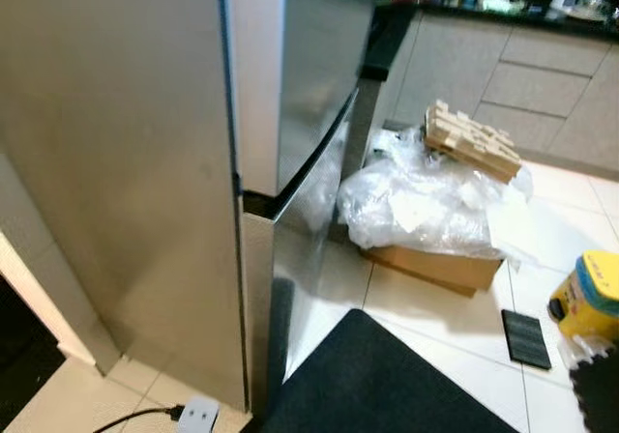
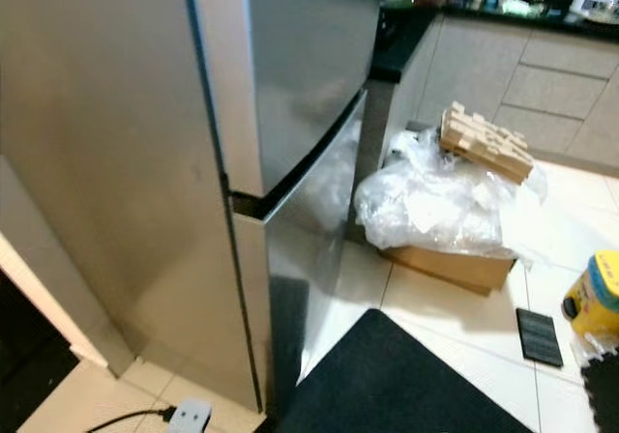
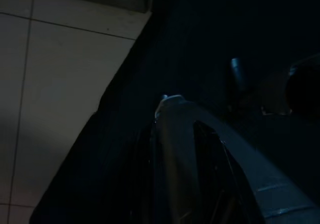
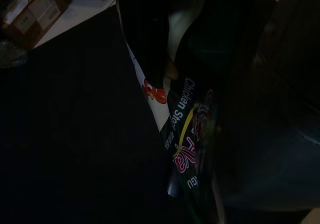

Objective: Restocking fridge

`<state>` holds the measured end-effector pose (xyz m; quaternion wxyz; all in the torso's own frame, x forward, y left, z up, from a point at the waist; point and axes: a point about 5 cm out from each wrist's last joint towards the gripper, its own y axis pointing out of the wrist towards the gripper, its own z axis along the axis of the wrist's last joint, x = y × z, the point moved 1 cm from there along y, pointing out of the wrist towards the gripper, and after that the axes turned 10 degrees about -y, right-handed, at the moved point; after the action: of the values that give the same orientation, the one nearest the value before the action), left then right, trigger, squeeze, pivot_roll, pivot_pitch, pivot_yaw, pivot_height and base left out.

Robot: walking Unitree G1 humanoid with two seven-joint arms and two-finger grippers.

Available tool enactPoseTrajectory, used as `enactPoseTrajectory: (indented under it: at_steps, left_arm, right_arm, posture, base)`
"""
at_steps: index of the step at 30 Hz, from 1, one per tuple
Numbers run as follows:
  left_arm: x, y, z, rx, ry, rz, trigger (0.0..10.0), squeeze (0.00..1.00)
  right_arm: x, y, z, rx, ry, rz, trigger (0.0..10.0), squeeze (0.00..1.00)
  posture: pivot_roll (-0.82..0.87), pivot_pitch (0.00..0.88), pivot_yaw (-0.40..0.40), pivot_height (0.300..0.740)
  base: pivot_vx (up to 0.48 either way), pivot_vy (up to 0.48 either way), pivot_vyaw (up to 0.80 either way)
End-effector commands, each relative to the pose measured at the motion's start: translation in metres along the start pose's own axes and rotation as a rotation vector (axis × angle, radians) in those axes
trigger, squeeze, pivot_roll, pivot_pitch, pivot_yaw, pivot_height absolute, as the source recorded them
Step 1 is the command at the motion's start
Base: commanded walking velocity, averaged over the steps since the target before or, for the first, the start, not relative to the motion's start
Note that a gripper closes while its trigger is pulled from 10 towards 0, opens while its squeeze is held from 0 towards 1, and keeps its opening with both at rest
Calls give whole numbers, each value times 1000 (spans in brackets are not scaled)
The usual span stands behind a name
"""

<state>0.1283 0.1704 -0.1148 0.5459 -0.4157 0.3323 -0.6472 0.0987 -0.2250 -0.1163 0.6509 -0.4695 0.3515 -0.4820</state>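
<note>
Chicken stock carton (image 4: 182,134) in right tool; fridge (image 1: 174,162) closed.

The fridge (image 1: 145,182) is smooth brushed metal. Crinkled clear plastic (image 1: 421,201) covers a cardboard box (image 1: 440,267). The floor tiles (image 1: 435,317) look glossy.

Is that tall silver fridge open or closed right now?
Closed. Both doors of the tall silver fridge sit flush against its body, with only a thin dark seam between upper and lower door, and nothing of the inside showing.
</note>
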Motion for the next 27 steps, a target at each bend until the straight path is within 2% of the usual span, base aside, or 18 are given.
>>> enactPoseTrajectory:
  at_steps: [1,9,13,27]
  left_arm:
    - [1,-3,-23,-92,1,1,10000,0]
    - [2,-3,-25,-105,-2,-16,10000,0]
    - [2,-3,-26,-112,5,-18,10000,0]
    - [0,-4,-27,-108,-16,3,10000,0]
  right_arm:
    - [5,-1,3,11,1,-10,10000,0]
    - [4,-1,4,14,3,-6,10000,0]
    - [4,0,5,15,2,-4,10000,0]
    - [3,-1,4,14,-4,2,10000,0]
  posture:
    - [50,0,-55,740]
    - [47,0,-55,740]
    - [47,0,-56,740]
    - [47,0,-56,740]
  base:
    - [0,0,0]
    - [0,0,0]
    - [0,-480,0]
    - [0,0,0]
